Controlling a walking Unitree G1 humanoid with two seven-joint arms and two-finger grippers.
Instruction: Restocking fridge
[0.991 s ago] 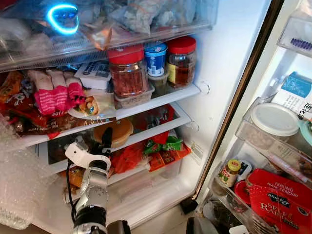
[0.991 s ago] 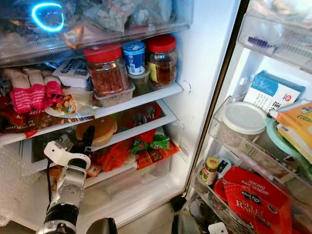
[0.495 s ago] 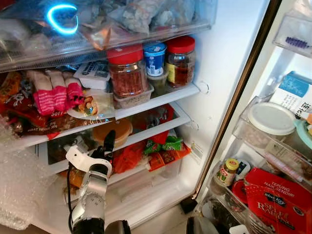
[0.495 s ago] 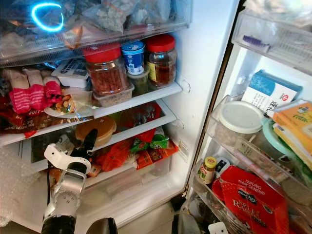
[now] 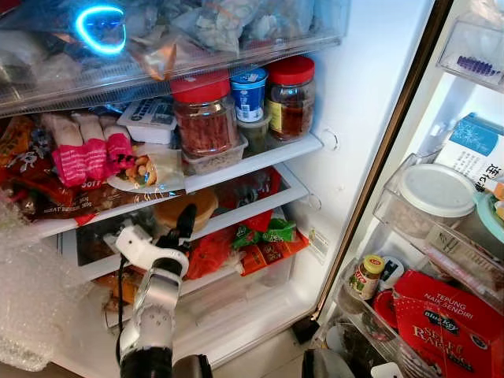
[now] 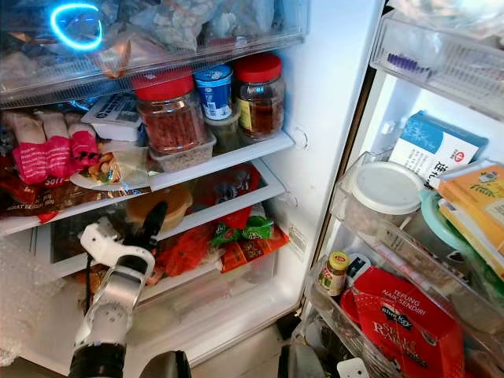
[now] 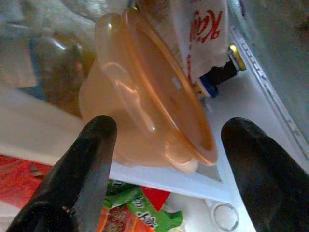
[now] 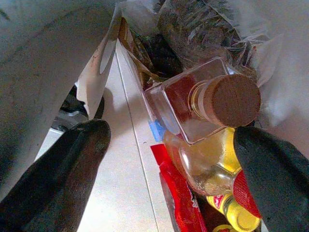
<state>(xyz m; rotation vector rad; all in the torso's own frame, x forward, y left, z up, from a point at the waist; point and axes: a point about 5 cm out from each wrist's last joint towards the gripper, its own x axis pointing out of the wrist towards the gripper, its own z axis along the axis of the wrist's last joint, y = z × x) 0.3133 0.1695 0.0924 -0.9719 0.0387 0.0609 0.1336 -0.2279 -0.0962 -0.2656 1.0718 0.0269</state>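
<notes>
The fridge stands open in front of me. An orange lidded tub (image 5: 175, 210) sits on the glass middle shelf (image 5: 260, 206), under the shelf of jars. My left gripper (image 5: 186, 219) reaches up to that shelf's front edge, right in front of the tub. In the left wrist view the tub (image 7: 145, 96) lies close ahead between the two black fingers (image 7: 94, 154), which stand wide apart and do not touch it. My right gripper (image 8: 171, 137) is open and low, facing a cork-stoppered glass bottle (image 8: 203, 101) and a yellow bottle (image 8: 212, 169).
Two red-lidded jars (image 5: 206, 114) and a blue cup (image 5: 250, 93) stand on the upper shelf beside pink packets (image 5: 87, 150). Red and green snack packs (image 5: 260, 240) lie below the tub. The door racks on the right hold a white-lidded container (image 5: 441, 193), a small jar (image 5: 366, 276) and a red bag (image 5: 445, 319).
My left gripper has risen and moved right, closer to the orange tub. The view has shifted slightly.
</notes>
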